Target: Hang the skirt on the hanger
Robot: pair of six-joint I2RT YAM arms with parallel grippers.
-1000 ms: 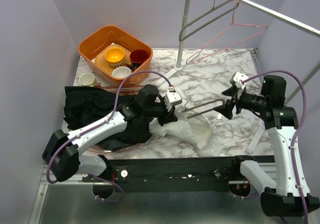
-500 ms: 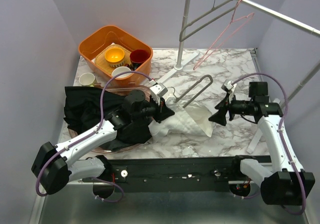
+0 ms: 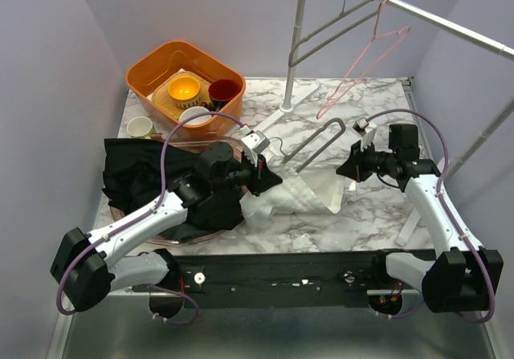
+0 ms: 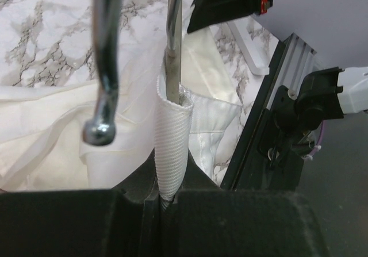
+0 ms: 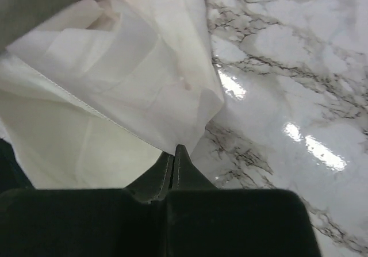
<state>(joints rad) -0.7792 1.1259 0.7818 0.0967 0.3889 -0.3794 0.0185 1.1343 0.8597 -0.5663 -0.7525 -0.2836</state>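
One white skirt (image 3: 305, 194) on the counter (image 3: 369, 110), lying left to right, waistband and one wire hanger (image 4: 174, 33) clamped in left pincer (image 3: 271, 177), right pincer (image 3: 347, 172) closed at its right edge, grey hanger (image 3: 325, 31) and pink hanger (image 3: 361, 54) on rail (image 3: 450, 23).

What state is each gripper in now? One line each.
Left gripper: closed on the skirt.
Right gripper: closed at the skirt's edge; grip cannot be told.

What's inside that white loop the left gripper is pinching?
One hanger bar runs down into the loop; its end is hidden inside the loop and behind the left gripper.
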